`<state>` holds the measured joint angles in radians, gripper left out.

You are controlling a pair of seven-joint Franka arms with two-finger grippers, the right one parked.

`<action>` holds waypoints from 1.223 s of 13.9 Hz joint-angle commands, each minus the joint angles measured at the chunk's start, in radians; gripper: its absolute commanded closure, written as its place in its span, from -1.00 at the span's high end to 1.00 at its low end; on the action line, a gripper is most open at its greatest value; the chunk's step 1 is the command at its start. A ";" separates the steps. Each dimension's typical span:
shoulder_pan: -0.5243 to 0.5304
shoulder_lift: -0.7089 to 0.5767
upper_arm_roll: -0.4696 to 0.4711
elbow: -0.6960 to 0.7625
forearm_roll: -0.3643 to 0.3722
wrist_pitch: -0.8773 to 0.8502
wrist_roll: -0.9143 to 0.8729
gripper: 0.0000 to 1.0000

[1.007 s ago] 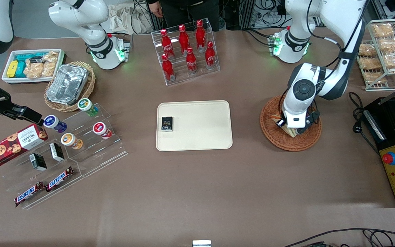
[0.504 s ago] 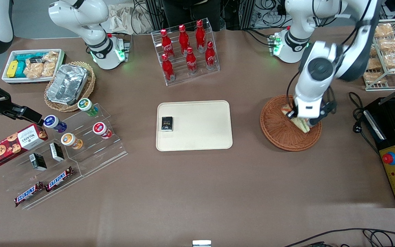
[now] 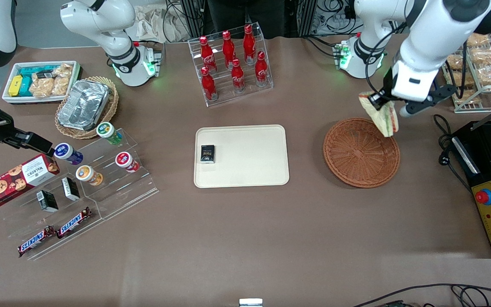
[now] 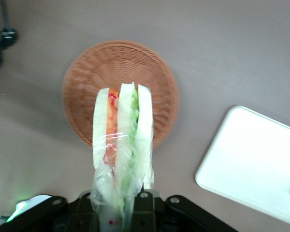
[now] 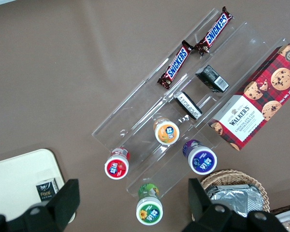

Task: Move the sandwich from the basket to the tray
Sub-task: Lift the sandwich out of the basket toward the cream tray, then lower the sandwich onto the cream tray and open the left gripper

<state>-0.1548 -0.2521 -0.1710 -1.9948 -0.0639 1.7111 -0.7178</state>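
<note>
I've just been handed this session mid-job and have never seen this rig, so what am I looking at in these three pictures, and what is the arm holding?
Two white robot arms stand at a brown table; only one is working. The wide picture looks down at them from the front. Another comes from a camera on the working arm's wrist, and the third from the parked arm's wrist.

The working arm's end effector is shut on the triangular white-bread sandwich, which hangs in clear wrap above the round reddish-brown wicker basket. The wrist camera looks down past the sandwich at the basket, which holds nothing.

The flat cream-coloured rectangular tray lies at mid-table, toward the parked arm's end from the basket, carrying only a small black packet. Red cola bottles stand in a clear rack farther from the front camera.
</note>
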 commanded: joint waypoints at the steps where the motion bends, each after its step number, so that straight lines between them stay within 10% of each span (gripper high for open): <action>1: -0.026 0.034 -0.082 0.079 -0.050 -0.010 -0.027 -1.00; 4: -0.041 0.074 -0.215 0.083 -0.036 0.115 -0.101 -1.00; 13: -0.233 0.275 -0.223 -0.131 0.074 0.564 -0.166 -1.00; 17: -0.278 0.453 -0.222 -0.131 0.241 0.705 -0.273 -1.00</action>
<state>-0.4039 0.1152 -0.4071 -2.1442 0.0920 2.3574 -0.9251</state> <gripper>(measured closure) 0.797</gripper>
